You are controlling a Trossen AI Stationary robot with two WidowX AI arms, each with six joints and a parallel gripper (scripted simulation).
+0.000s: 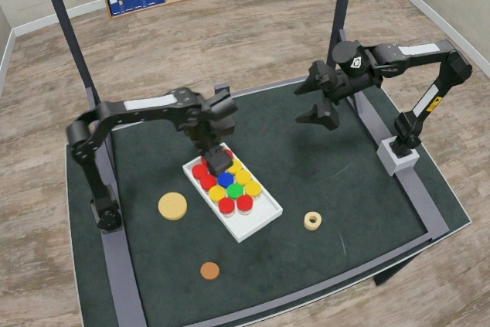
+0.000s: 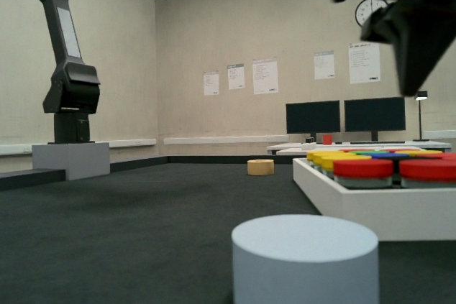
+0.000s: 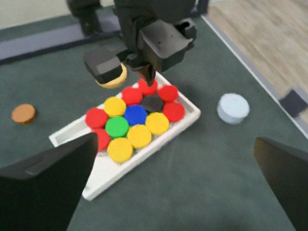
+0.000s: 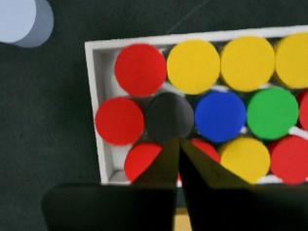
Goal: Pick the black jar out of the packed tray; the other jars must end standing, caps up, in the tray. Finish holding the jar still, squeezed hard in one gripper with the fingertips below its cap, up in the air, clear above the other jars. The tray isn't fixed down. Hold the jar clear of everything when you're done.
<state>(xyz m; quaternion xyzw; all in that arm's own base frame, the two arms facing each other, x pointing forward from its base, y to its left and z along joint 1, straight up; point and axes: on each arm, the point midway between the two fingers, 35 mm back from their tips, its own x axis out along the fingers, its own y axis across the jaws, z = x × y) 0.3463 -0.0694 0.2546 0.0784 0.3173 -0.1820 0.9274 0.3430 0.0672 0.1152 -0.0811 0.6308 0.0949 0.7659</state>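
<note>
The white tray (image 1: 233,190) holds several jars packed together with red, yellow, blue and green caps. The black jar (image 4: 170,117) stands near one end of the tray, between red jars and the blue jar (image 4: 220,116); it also shows in the left wrist view (image 3: 152,102). My right gripper (image 4: 176,143) is shut and empty. It points down just above the jars, its tip over the gap between two red caps beside the black jar. In the top view my right gripper (image 1: 217,162) hides the black jar. My left gripper (image 1: 302,104) is open and empty, high above the mat, far from the tray.
A pale blue cylinder (image 3: 233,107) stands on the mat just off the tray's end. A yellow disc (image 1: 172,206), an orange disc (image 1: 209,270) and a cream ring (image 1: 314,218) lie around the tray. Raised rails border the mat.
</note>
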